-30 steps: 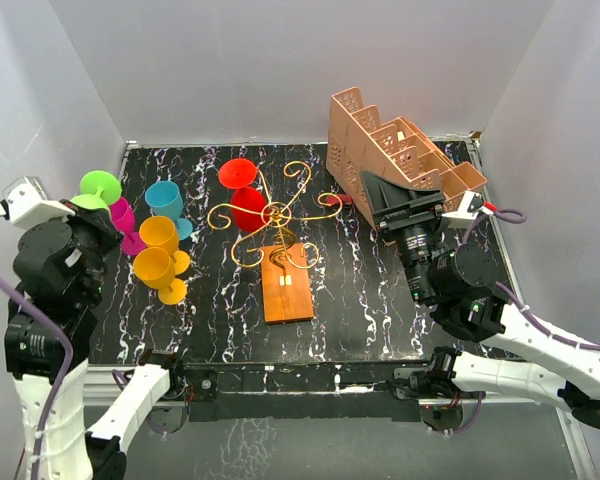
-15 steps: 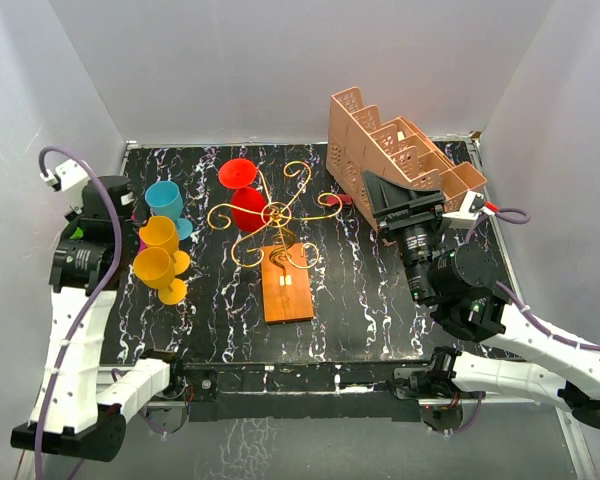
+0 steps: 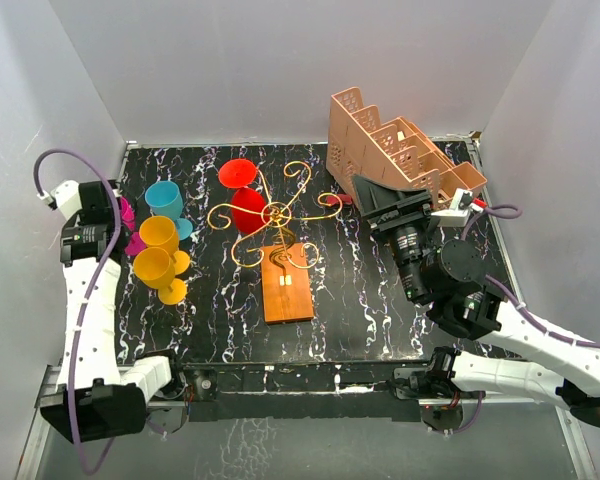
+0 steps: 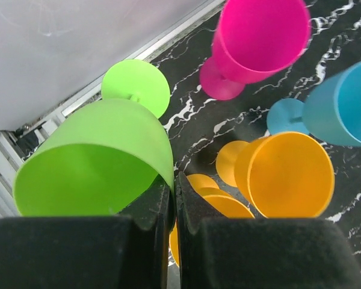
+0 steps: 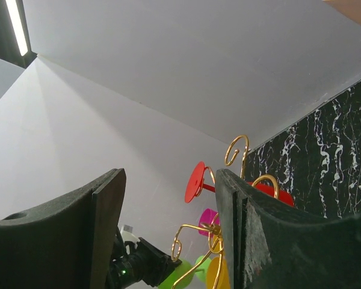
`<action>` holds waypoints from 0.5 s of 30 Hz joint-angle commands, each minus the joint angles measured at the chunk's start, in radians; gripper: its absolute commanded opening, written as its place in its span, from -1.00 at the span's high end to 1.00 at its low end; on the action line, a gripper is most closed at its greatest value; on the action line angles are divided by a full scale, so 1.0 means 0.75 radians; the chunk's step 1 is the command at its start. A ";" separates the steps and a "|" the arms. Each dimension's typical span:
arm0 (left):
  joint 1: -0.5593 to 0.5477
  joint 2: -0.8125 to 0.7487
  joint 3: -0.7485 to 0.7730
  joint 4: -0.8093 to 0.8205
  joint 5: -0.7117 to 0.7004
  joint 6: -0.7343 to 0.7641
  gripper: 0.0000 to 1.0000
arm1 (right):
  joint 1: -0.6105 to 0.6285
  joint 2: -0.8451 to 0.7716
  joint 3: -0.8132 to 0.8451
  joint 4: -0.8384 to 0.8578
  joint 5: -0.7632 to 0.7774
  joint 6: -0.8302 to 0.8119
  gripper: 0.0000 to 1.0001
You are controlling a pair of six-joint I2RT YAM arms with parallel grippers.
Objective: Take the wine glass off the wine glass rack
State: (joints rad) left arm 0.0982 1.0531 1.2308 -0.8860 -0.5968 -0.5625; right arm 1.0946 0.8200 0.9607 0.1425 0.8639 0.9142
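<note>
The gold wire wine glass rack (image 3: 276, 215) stands mid-table on its orange base (image 3: 286, 285). A red wine glass (image 3: 242, 195) hangs on its back left arm; its foot also shows in the right wrist view (image 5: 195, 180). My left gripper (image 4: 173, 192) is shut on the rim of a green wine glass (image 4: 96, 162) at the table's left edge. In the top view the left gripper (image 3: 98, 200) hides that glass. My right gripper (image 3: 383, 205) is open and empty to the right of the rack, facing it (image 5: 168, 229).
Magenta (image 4: 259, 42), blue (image 4: 343, 108) and two orange glasses (image 4: 286, 174) stand close beside the green one at the left. A salmon-pink lattice crate (image 3: 400, 145) stands at the back right, behind my right gripper. The side walls are close.
My left arm has lowered at the table's left edge, carrying the green glass down beside the magenta one. My right arm has shifted only slightly.
</note>
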 commanded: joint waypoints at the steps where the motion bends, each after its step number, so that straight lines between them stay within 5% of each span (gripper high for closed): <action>1: 0.120 0.033 -0.030 0.055 0.203 -0.019 1.00 | 0.001 -0.002 0.086 -0.001 -0.003 -0.020 -0.31; 15: 0.291 0.178 -0.128 0.131 0.350 -0.266 1.00 | 0.001 0.038 0.114 -0.086 -0.053 0.037 -0.30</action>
State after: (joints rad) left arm 0.2810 1.1706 1.1477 -0.8116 -0.3786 -0.6899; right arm 1.0946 0.8520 0.9939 0.0811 0.8337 0.9302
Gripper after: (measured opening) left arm 0.025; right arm 0.655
